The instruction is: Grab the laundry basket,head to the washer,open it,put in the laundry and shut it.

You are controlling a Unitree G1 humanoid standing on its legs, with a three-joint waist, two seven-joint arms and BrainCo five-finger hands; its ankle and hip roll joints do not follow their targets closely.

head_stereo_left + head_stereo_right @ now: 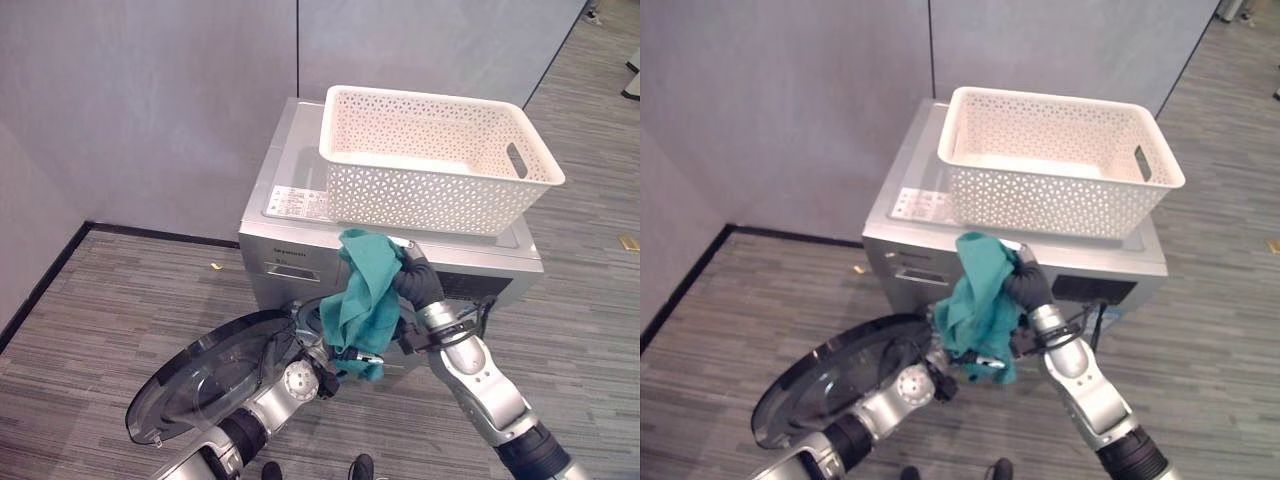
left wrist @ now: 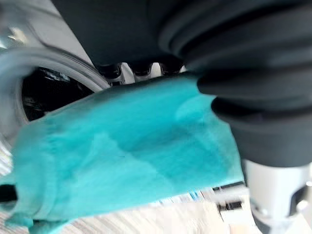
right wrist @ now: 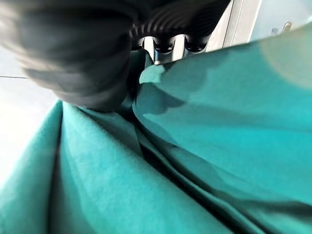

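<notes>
While the white basket (image 1: 440, 158) sits on top of the grey washer (image 1: 285, 240), by its front edge, the round door (image 1: 200, 380) hangs wide open at the lower left, so I judge the carrying, the walk and the opening done. What is in hand looks like the loading step. A teal cloth (image 1: 362, 300) hangs in front of the washer's face, just below the basket and above the open door. The right hand (image 1: 415, 280) is at the cloth's upper edge, its dark cover pressed against the fabric; the right wrist view shows dark fingertips (image 3: 165, 46) at a fold of the cloth, and they pinch it. The left hand (image 1: 322, 372) is at the cloth's lower end, beside the door, and its fingers go behind the fabric, so I cannot tell their state. The left wrist view shows the cloth draped across the dark opening of the drum (image 2: 48, 92), not yet inside it. Left to do, as I read it: push the cloth into the drum and swing the door shut. The basket holds no more laundry
</notes>
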